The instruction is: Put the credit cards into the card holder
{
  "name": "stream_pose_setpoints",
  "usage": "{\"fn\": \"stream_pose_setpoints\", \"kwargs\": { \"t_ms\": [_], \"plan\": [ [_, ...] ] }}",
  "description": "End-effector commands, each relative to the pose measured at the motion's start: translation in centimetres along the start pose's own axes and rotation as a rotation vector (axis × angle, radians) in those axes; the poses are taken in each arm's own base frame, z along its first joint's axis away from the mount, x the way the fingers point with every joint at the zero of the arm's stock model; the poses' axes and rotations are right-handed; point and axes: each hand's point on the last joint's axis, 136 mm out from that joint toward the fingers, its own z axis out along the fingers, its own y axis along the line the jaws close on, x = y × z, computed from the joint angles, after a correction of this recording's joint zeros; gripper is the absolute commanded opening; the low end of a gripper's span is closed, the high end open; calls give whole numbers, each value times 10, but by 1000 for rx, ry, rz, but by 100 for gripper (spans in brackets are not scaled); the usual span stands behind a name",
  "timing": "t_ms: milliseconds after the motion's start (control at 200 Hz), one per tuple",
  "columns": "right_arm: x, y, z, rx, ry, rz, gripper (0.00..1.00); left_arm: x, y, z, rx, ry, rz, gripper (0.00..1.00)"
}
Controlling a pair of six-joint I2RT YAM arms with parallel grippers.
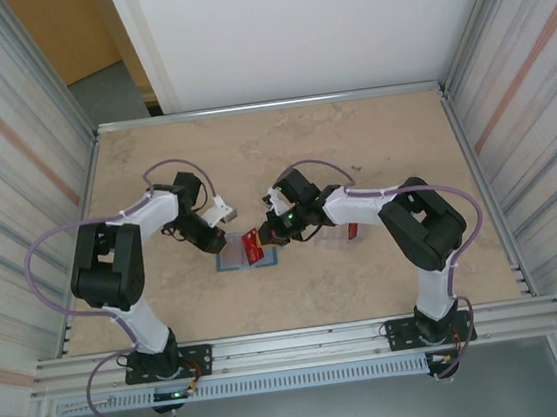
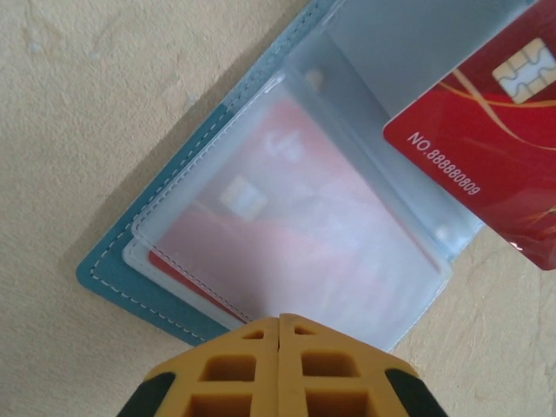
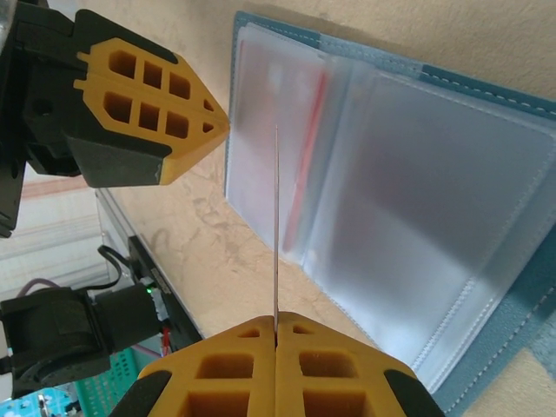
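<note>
The teal-blue card holder [image 1: 236, 262] lies open on the table, its clear sleeves [image 2: 347, 261] facing up. One red credit card [image 2: 261, 217] sits inside a sleeve and shows as a red strip [image 3: 309, 139] in the right wrist view. My right gripper [image 3: 276, 318] is shut on a second red credit card [image 2: 495, 130], seen edge-on [image 3: 276, 217], and holds it just above the holder's right page. My left gripper [image 2: 280, 320] is shut with nothing in it, its tips at the edge of the holder's sleeves [image 1: 217, 244].
A faint clear plastic case [image 1: 342, 237] lies under the right forearm. Metal frame rails [image 1: 293, 340] run along the front edge, and ribbed walls [image 1: 10, 148] close both sides. The left gripper's yellow fingers [image 3: 148, 113] hang close to the held card.
</note>
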Motion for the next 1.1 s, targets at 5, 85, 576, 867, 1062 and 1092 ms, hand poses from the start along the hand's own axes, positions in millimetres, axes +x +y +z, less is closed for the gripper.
{"fn": "stream_pose_setpoints", "kwargs": {
  "t_ms": [5,85,576,867,1062,1092],
  "plan": [
    [10,-8,8,5,39,45,0,7,2,7,2,39,-5,0],
    [11,-9,9,3,40,40,0,8,3,9,0,46,-4,0],
    [14,-9,15,-9,60,47,0,11,3,14,9,62,-11,0],
    [11,-7,16,-15,61,42,0,11,2,15,15,61,-11,0],
    [10,-2,17,-26,64,34,0,12,3,15,13,68,-8,0],
    [10,-1,16,-26,63,33,0,12,2,15,15,66,-6,0]
  ]
}}
